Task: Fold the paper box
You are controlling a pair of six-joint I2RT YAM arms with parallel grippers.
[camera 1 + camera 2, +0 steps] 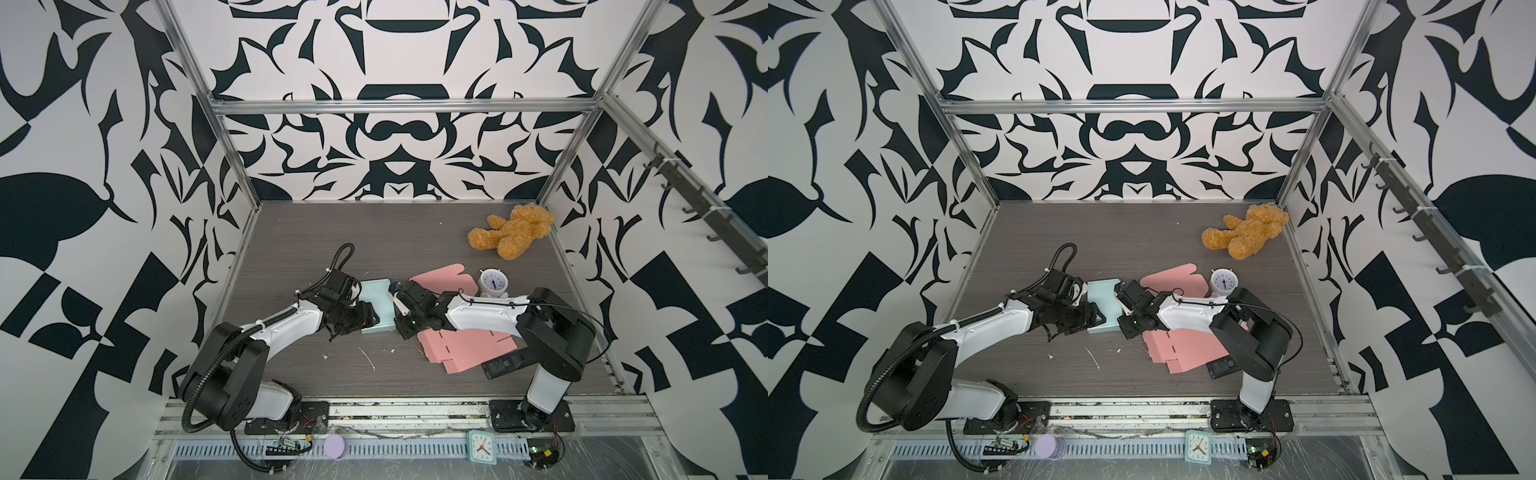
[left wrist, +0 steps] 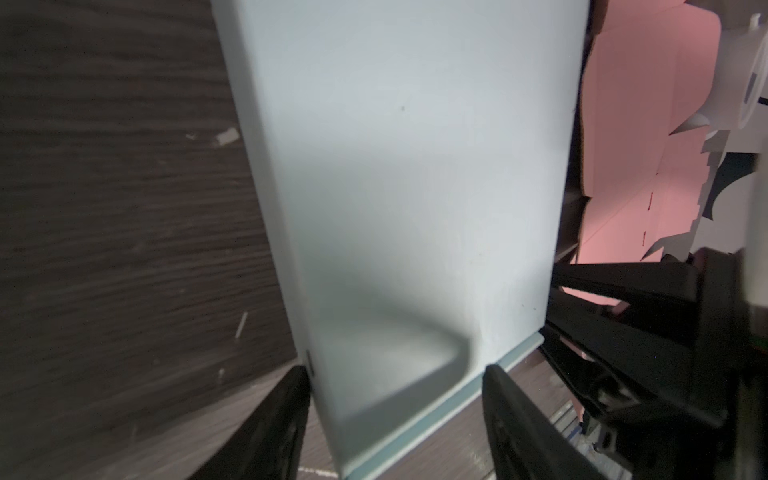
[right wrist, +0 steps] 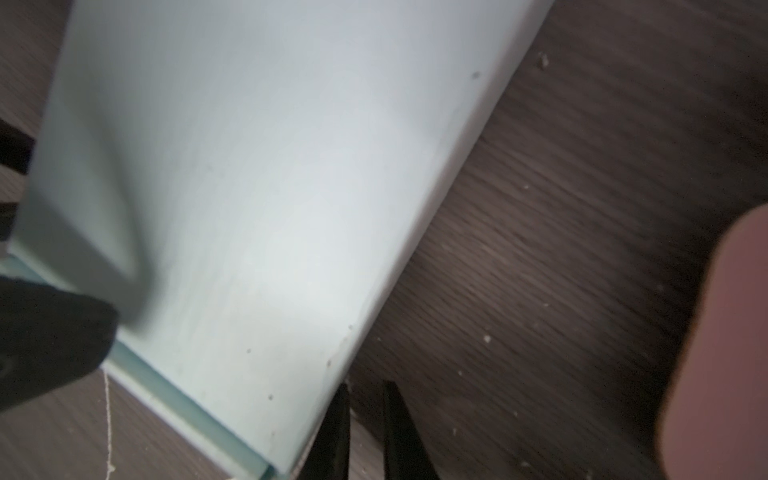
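Site: dark wood-grain table [image 1: 332, 249] in a patterned booth; both arms reach in to mid-table.
Task item: pale-blue paper box [image 1: 376, 305], mid-table btw the two grippers, lying low w/ its long axis running away from the arm bases.
Box state: top panel lies folded over. Left wrist view shows a darker blue under-layer peeking out along the near edge [image 2: 415, 187].
L gripper [image 1: 370, 320]: at the box's near-left end. Jaws are spread wide, astride that end in the left wrist view [image 2: 395, 374]; one tip is at a box corner, the other at the edge strip. Real squeeze or just bracketing, can't tell.
Why (L): prob. brackets the box's width so it can't skid or spring open while the far side gets worked.
R gripper [image 1: 400, 318]: at the box's right edge. Jaws are nearly together, only a thin slit [image 3: 365, 399], just beside a box corner. Anything pinched in the slit, can't tell.
Why (R): a narrow tip suits nudging or creasing a side wall; a poker, not a clamp, is my read.
Stage: est. mid-fold; panel down, ends look unfinished.
Bystanders: pink box blanks [image 1: 465, 345] flat under the R arm, near the box's right side. White alarm clock [image 1: 493, 282] beyond them. Teddy bear [image 1: 511, 230] in the far-right corner, well apart. Black bar [image 1: 505, 365] by the R arm, type unclear.
Risk: thin card; may buckle if L closes hard.
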